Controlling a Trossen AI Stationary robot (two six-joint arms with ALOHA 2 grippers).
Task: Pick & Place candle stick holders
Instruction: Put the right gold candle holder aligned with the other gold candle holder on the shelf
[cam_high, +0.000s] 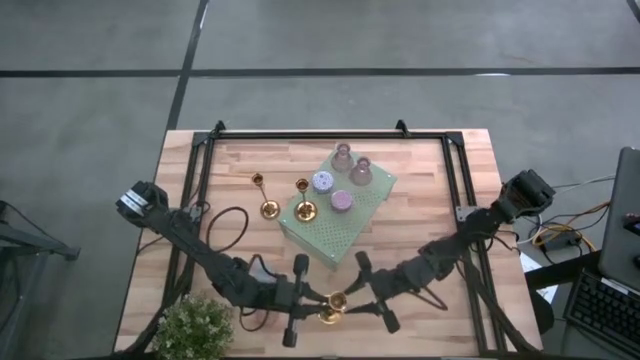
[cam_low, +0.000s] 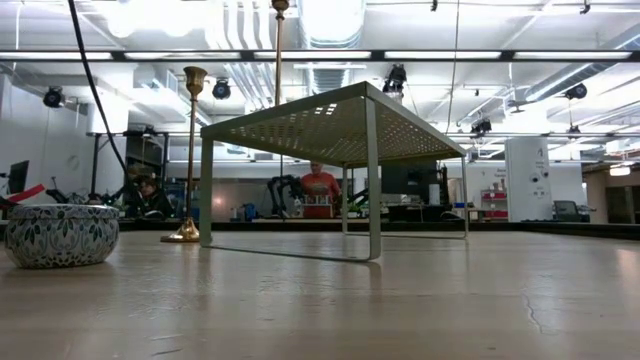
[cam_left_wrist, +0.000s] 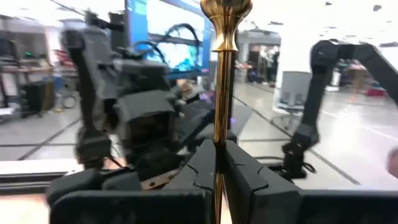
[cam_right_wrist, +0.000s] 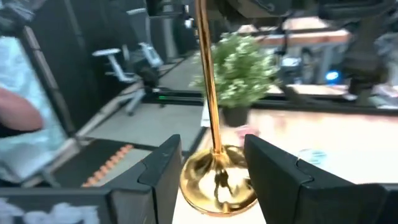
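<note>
A gold candlestick is held upright near the table's near edge, between my two grippers. My left gripper is shut on its stem. My right gripper is open, with one finger on either side of the candlestick's round base. A second gold candlestick stands on its base on the table, left of the pale-green dotted block. A third stands at the block's left corner. Several small round pastel holders sit on top of the block. My left gripper pinches the candlestick's slim stem between its two fingers, well above the base. The fingers come level from the table's left side and lie across the stem. The candlestick is upright; its base is off the table.
A small leafy plant stands at the table's near left corner, close to my left arm. Its dark pot shows in the right wrist view. The block stands on legs at mid-table. A black frame runs along the far edge.
</note>
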